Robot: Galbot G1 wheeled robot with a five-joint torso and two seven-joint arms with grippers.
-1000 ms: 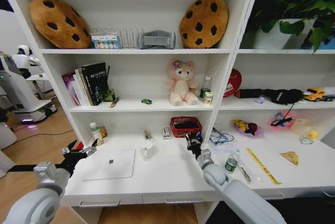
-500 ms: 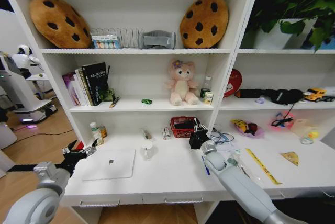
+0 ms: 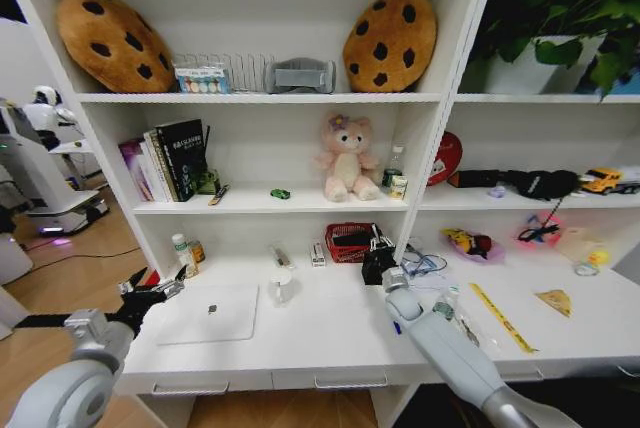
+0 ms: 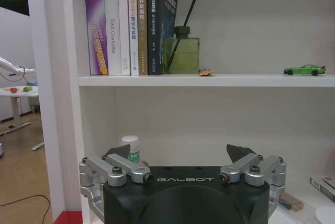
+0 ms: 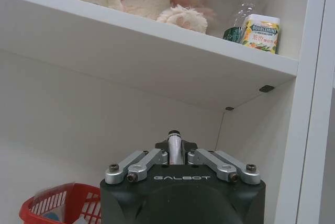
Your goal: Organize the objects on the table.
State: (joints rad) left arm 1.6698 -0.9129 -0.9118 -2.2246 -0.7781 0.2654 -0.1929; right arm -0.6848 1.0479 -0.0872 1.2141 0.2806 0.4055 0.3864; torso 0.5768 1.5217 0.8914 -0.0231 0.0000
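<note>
My right gripper (image 3: 377,257) hangs just right of the red basket (image 3: 350,239) at the back of the white table (image 3: 330,333). In the right wrist view it (image 5: 176,149) is shut on a slim dark-and-silver pen (image 5: 174,139) that points up. My left gripper (image 3: 163,292) is open and empty beside the table's left end, near the thin silver laptop (image 3: 210,313); its fingers (image 4: 116,152) stand wide apart. On the table are a white mug (image 3: 281,285), a small bottle (image 3: 443,308), a yellow ruler (image 3: 500,315) and a yellow wedge (image 3: 555,300). A tiny green toy car (image 4: 305,70) sits on the shelf above.
A shelf board runs low over the table's back, carrying books (image 3: 165,160) and a pink plush bear (image 3: 346,156). Two small bottles (image 3: 184,253) stand at the table's back left. Cables (image 3: 424,264) and a blue pen (image 3: 397,328) lie by my right arm.
My right gripper rose and moved back and right, from over the table's middle to beside the red basket, then nearly stopped. The left arm has not moved.
</note>
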